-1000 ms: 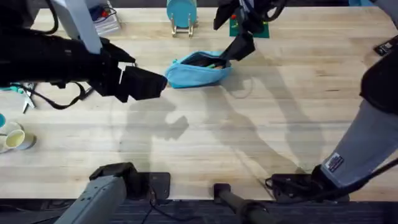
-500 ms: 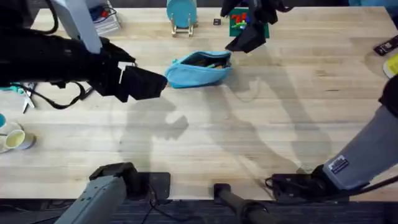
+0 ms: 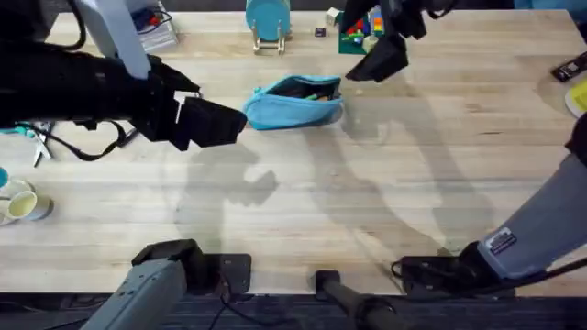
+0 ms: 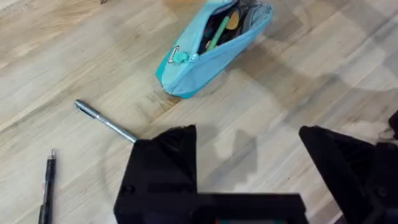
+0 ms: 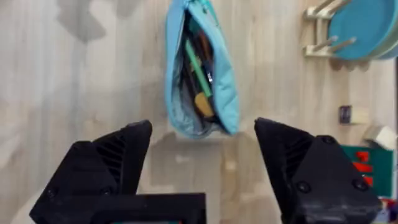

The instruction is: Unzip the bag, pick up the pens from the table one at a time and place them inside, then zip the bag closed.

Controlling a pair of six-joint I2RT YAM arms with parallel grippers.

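Note:
The light-blue bag (image 3: 295,103) lies unzipped at the far middle of the table (image 3: 367,183), with a green pen and other items showing inside. In the left wrist view, a silver-grey pen (image 4: 106,121) and a black pen (image 4: 46,186) lie on the wood near the bag (image 4: 211,50). My left gripper (image 3: 231,122) hovers open just left of the bag, over the pens (image 4: 249,155). My right gripper (image 3: 367,68) hangs open and empty above the table, right of the bag's end (image 5: 202,149). The bag's open mouth (image 5: 199,68) shows ahead of it.
A teal disc on a wooden stand (image 3: 268,20) stands behind the bag, with coloured blocks (image 3: 359,27) to its right. Cups (image 3: 20,203) and scissors (image 3: 32,137) sit at the left edge. Wide bare wood lies in front of the bag.
My right gripper has drawn back from the bag's right end, moving right and farther away. The left arm and the bag have stayed put.

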